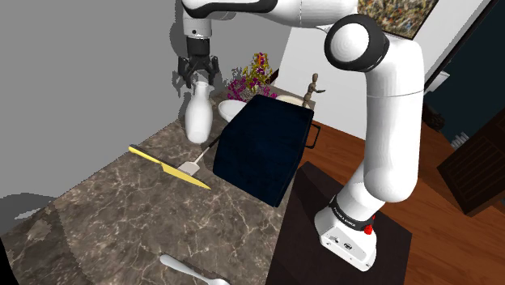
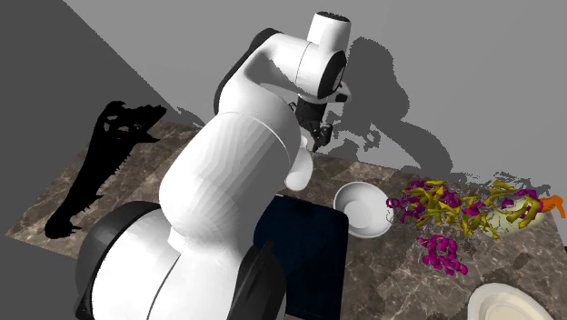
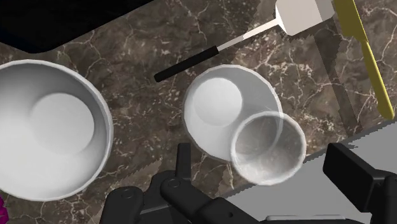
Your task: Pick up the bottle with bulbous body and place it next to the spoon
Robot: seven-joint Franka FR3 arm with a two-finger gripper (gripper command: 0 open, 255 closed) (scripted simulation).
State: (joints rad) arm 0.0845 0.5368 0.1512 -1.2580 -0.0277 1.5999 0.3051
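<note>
arm (image 1: 388,121): extended, wrist pointing down | pincer (image 1: 200,77): fingers apart

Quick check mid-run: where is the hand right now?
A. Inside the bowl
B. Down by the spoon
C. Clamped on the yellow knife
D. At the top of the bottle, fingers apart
D: the shoulder view shows the hand at the neck of the white bottle, and in the wrist view its fingers stand apart on either side of the bottle's mouth.
</note>
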